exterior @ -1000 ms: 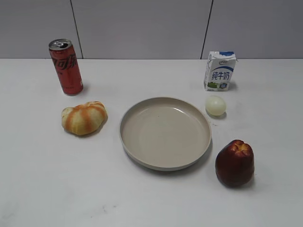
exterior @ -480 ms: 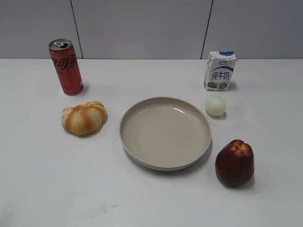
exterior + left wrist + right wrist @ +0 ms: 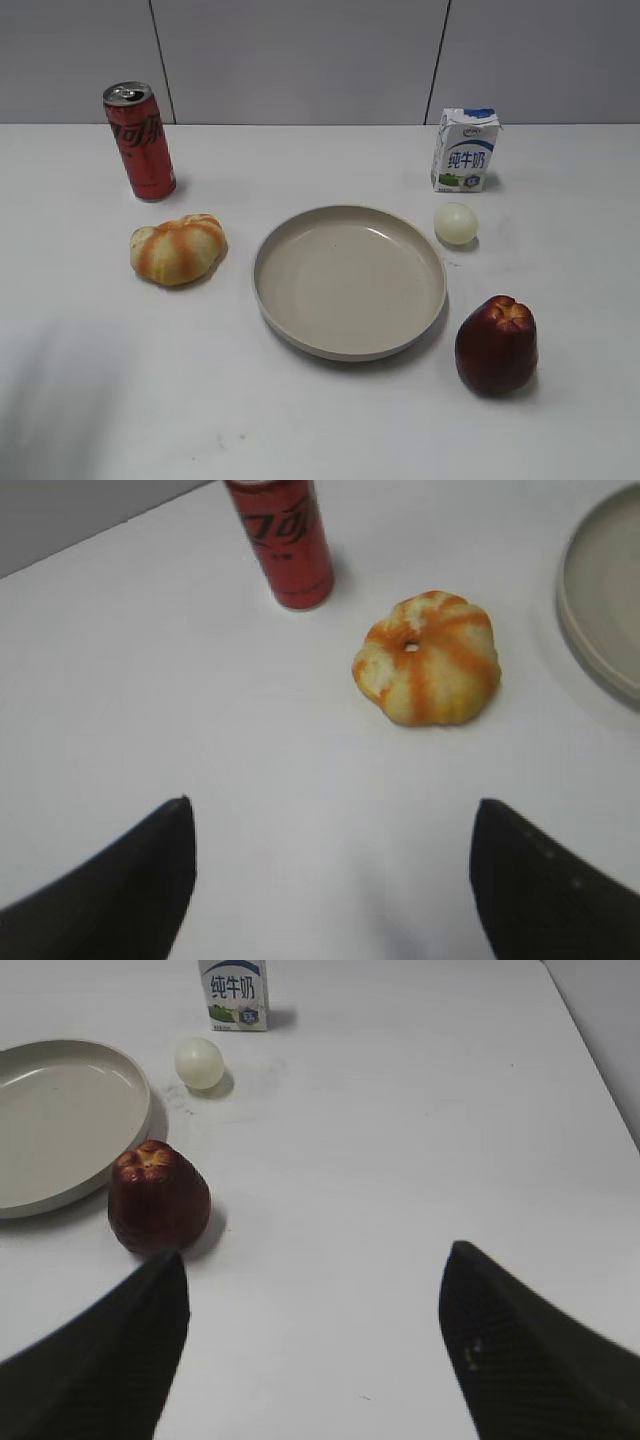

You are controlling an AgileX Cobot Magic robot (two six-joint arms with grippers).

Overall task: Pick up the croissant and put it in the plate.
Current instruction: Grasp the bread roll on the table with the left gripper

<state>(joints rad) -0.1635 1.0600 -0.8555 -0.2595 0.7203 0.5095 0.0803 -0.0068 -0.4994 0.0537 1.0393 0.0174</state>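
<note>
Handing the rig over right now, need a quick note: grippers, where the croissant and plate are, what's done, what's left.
Left gripper: open, empty, above the table short of the croissant.
Right gripper: open, empty, near the red fruit.
Croissant: on the table left of the plate, apart from it, in front of the soda can.
Plate: centre of the table, nothing in it.
Done: nothing; the croissant is not yet grasped.
Left: probably the left arm, being nearest, grasps the croissant, lifts it and sets it in the plate.
</note>
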